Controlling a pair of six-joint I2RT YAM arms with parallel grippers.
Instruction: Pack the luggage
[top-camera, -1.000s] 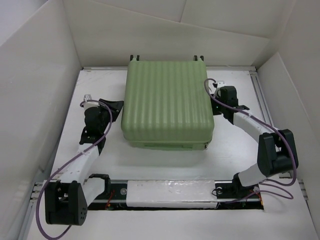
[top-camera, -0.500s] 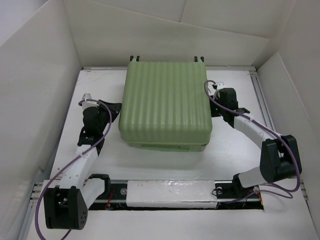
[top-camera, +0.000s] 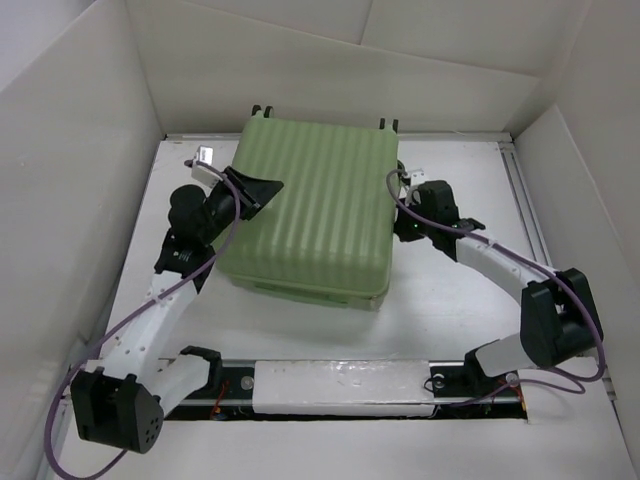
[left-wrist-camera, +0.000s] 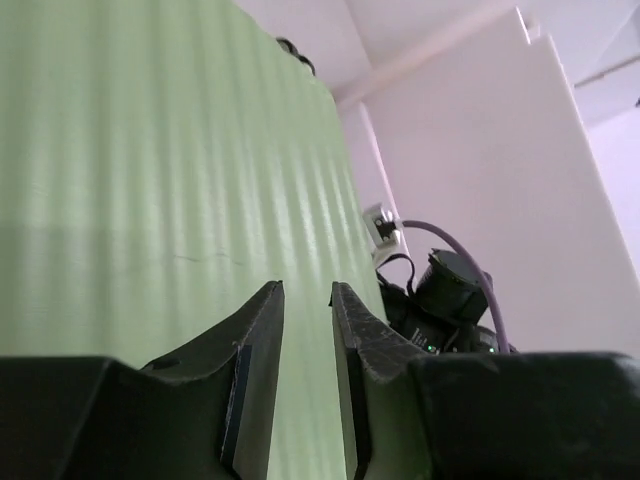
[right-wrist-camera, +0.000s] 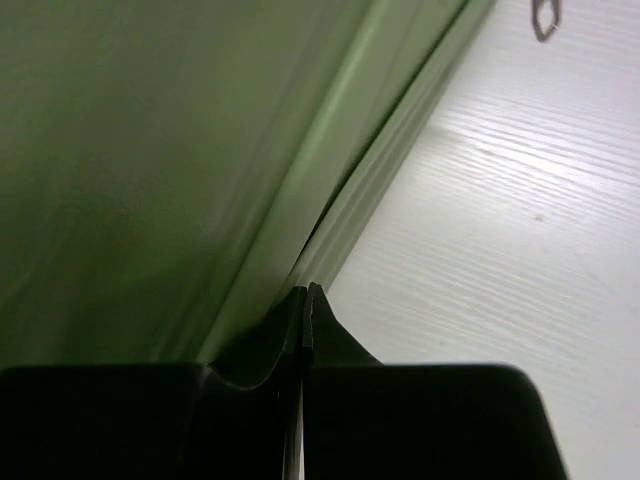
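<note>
Two claws attend one closed case. The left claw (left-wrist-camera: 307, 290) has its jaws slightly apart with nothing between them. It is poised over the ribbed lid near the left edge, and whether it touches the lid cannot be told. This placement is judged a pressing or steadying posture, not a grip. The right claw (right-wrist-camera: 305, 292) is empty, with its fingertips pressed together and their point set at the seam on the right flank where the two shells meet. This is judged a push along the closure line. The luggage (top-camera: 310, 215) lies flat and shut on the bench (top-camera: 460, 290), skewed, with its caster wheels (top-camera: 262, 109) toward the far wall. It sits between the claws, beneath the left one and against the right. No lining or contents show.
</note>
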